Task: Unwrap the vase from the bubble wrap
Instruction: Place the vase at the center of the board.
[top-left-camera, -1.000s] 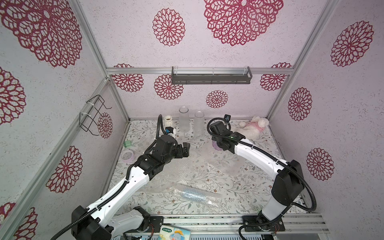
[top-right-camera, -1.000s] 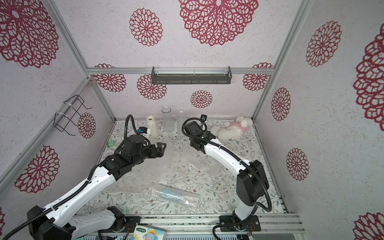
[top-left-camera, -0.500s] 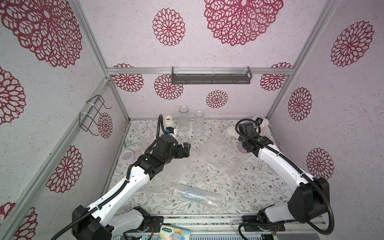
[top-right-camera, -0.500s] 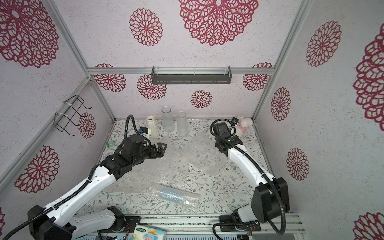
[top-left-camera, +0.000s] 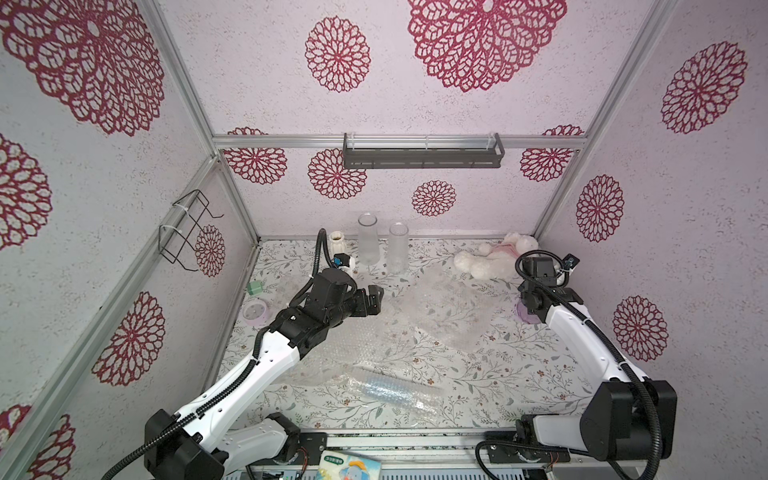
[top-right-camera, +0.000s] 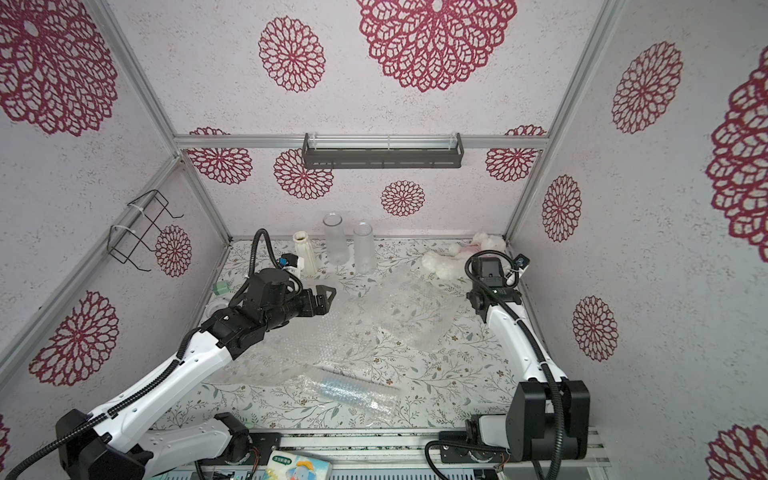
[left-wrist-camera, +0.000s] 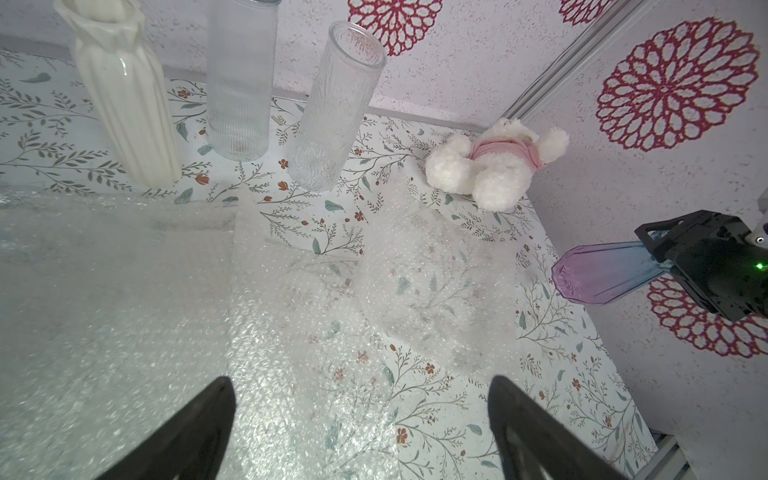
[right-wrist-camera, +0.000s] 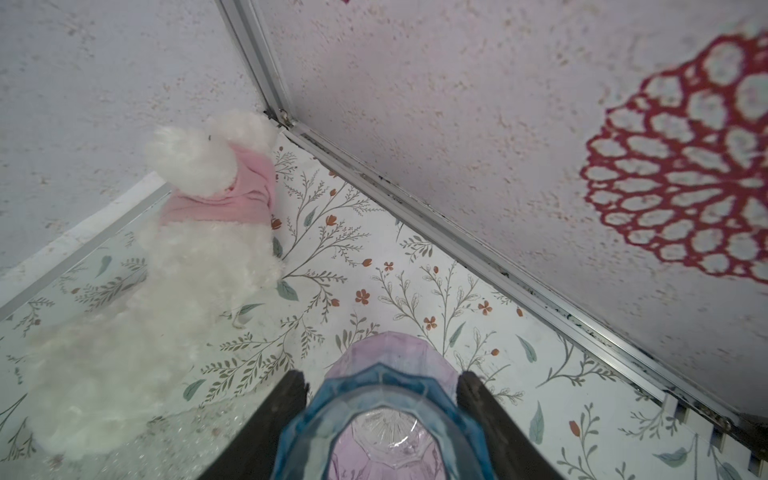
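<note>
My right gripper (right-wrist-camera: 380, 384) is clenched on the purple-and-blue vase (left-wrist-camera: 606, 274), holding it tilted at the right side of the table (top-left-camera: 478, 374), near the white plush toy (top-left-camera: 494, 259) and apart from the bubble wrap (top-left-camera: 440, 316). The wrap lies spread across the middle of the table. My left gripper (left-wrist-camera: 360, 386) hangs above it, jaws released wide, holding nothing.
</note>
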